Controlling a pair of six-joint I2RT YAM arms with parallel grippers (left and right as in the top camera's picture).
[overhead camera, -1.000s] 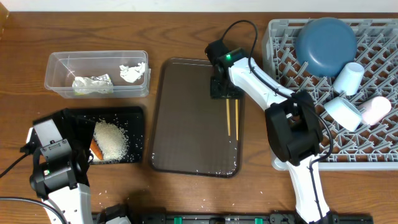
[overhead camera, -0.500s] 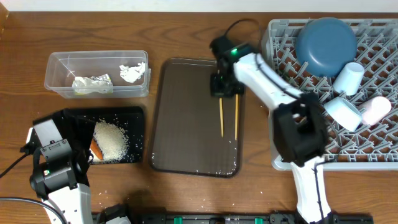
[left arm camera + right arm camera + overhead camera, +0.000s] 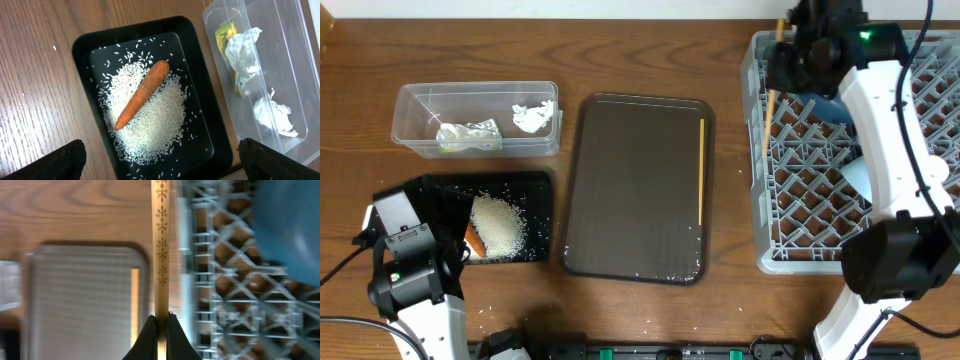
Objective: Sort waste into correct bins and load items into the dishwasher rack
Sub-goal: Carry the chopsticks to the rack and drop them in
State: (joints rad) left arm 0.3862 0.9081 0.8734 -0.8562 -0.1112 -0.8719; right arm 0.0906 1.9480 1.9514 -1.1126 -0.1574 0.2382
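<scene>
held item: thin wooden chopstick (image 3: pixel 768 112) with a small printed pattern, up off the wooden counter (image 3: pixel 520 40), running along the left wall of the large grey plastic dishwasher rack (image 3: pixel 810 210), slightly tilted.
vs claw: right claw (image 3: pixel 160 324) pinches it near its far end. The long part of the shaft sticks out straight ahead of the fingertips and a short stub shows behind them in the overhead view.
right claw: clenched on that chopstick, fingertips pressed to both sides of it.
under the shaft: wrist view puts it over the strip of counter between the tray and the rack's left wall. Can't tell if it touches the rack.
other stick: second thin wooden chopstick (image 3: pixel 701 172) lies flat along the right edge of the dark brown rectangular serving tray (image 3: pixel 630 190), well apart from the claw.
rack load: wide dark blue bowl (image 3: pixel 290 220) in the far part, mostly hidden by the arm from overhead, blurred in the wrist view.
left claw: left claw (image 3: pixel 160 169) spread wide and released, holding nothing, above the near end of the shallow black rectangular tray (image 3: pixel 85 45).
black tray: heap of white rice grains (image 3: pixel 155 135) with a small orange carrot (image 3: pixel 142 95) lying diagonally on top.
tub: clear plastic rectangular tub (image 3: pixel 410 110) beside the black tray holds crumpled white tissue (image 3: pixel 532 117), crumpled silver foil (image 3: pixel 468 135) and small yellow-green wrapper (image 3: pixel 226 35).
</scene>
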